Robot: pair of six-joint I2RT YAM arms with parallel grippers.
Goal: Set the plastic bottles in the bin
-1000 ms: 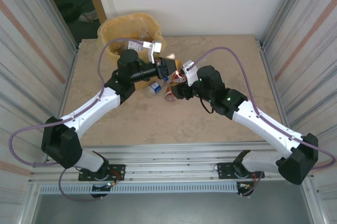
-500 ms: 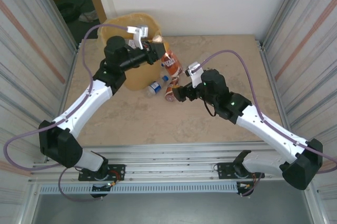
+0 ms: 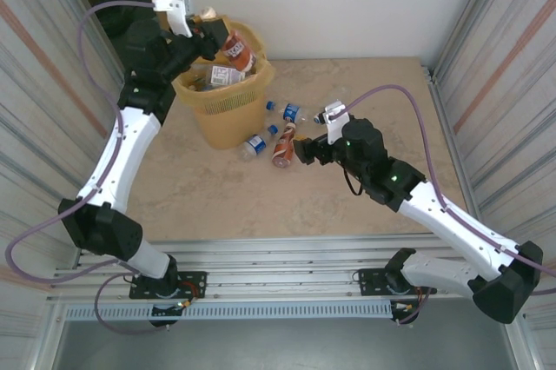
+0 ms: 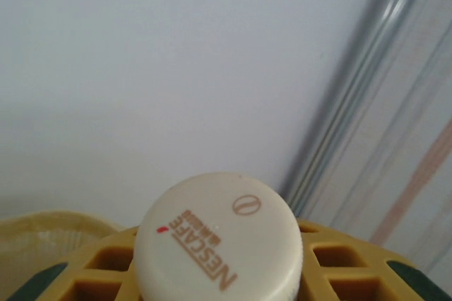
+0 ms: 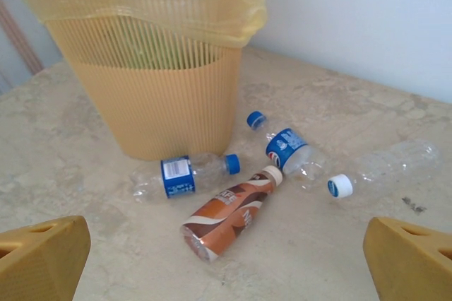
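Left gripper swung up over bin rim, clamped on red-white bottle. Right gripper jaws widened, spread well above the height of brown bottle; bare table to its right.

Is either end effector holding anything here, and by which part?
The left end effector grips a red-white labelled bottle near its cap end, above the bin. The right end effector is open and holds nothing.
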